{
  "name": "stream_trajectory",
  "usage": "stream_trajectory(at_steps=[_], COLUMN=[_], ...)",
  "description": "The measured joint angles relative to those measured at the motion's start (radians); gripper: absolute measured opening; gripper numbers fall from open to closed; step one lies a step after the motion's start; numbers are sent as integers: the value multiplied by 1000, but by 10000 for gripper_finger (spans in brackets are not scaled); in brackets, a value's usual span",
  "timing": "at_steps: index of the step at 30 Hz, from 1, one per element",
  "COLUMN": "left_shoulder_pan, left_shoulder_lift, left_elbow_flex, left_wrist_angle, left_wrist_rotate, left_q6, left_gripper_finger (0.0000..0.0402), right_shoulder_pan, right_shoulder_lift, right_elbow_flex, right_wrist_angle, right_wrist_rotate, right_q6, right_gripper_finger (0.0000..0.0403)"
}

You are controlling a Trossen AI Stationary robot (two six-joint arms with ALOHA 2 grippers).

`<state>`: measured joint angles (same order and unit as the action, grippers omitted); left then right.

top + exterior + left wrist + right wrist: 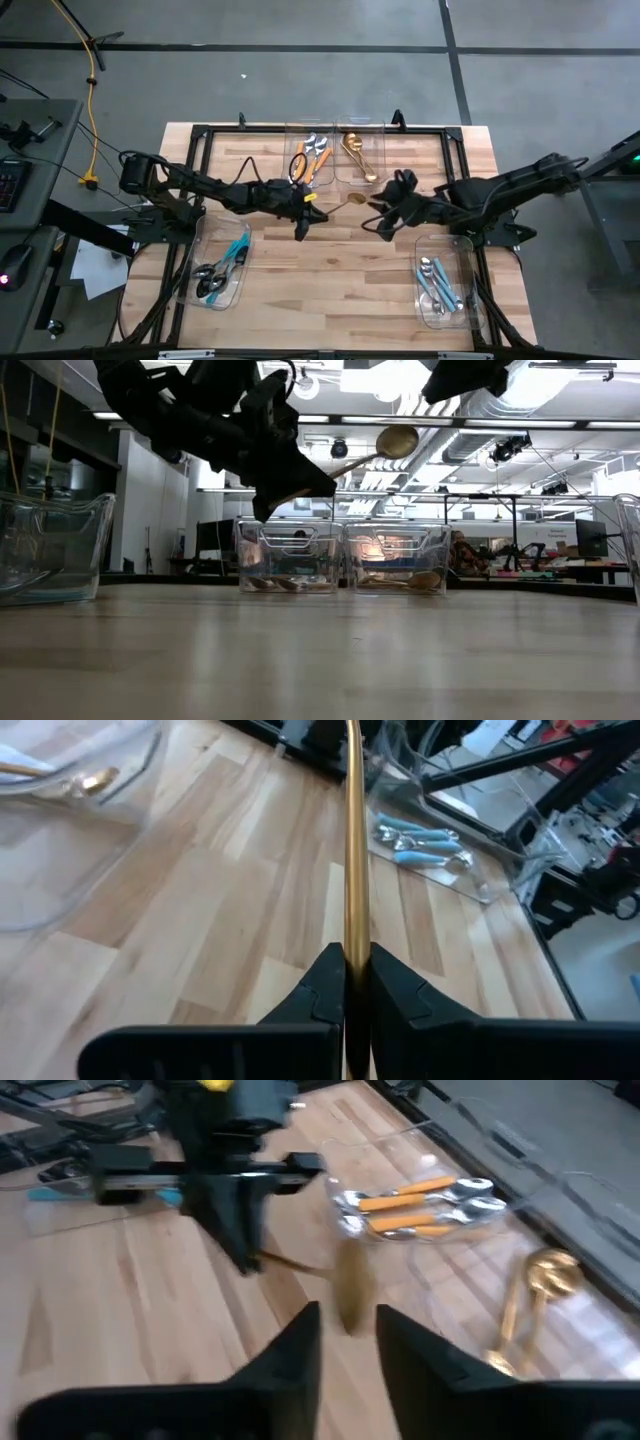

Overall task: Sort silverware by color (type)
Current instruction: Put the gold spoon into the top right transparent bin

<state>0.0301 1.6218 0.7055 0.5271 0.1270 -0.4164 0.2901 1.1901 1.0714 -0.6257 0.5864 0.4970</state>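
Gold spoon [344, 201] hangs in the air over the middle of the table, tilted bowl end up and between the two arms. The left gripper [347, 982] is clamped tight on its handle, the shaft pinched between the dark fingers [322, 988], while the bowl points toward the right gripper [346, 1328]. That gripper's fingers stand slightly apart just beyond the bowl end, with a gap between — the spoon is smeared in the right wrist view.

At the far edge sit two clear bins side by side: one with orange-handled spoons [312, 155], the other with gold utensils [357, 155]. A bin near the left arm's base holds blue-handled pieces with dark heads [222, 268], and a bin by the right arm's base holds light-blue-handled silver spoons [438, 283]. In the low view the held spoon's bowl [397, 441] shows high above the wooden table [330, 290] — well clear of the bins behind it.
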Motion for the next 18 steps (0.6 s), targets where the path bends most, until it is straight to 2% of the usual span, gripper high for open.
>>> stream_trajectory(at_steps=[3,6,8,11,14,18], left_shoulder_pan=[7,17,17,10,0,-6], left_shoulder_lift=[0,-20,-46,-98,-133,-100], left_elbow_flex=[0,0,-12,-50,-120,-176], left_wrist_angle=[1,-3,16,86,285,586], left_wrist_rotate=[10,1,-38,-87,-146,-169], left_q6=[6,22,34,65,92,95], left_gripper_finger=[5,5,5,5,5,5], right_shoulder_pan=[-2,3,22,63,92,66], right_shoulder_lift=[-54,-95,-124,-167,-206,-211], right_elbow_flex=[1,-19,-75,-207,-354,-511], right_wrist_angle=[-97,-223,-263,-231,-10,534], right_wrist_rotate=[9,18,51,88,128,98], right_q6=[29,130,203,304,328,116], right_gripper_finger=[116,153,171,189,194,194])
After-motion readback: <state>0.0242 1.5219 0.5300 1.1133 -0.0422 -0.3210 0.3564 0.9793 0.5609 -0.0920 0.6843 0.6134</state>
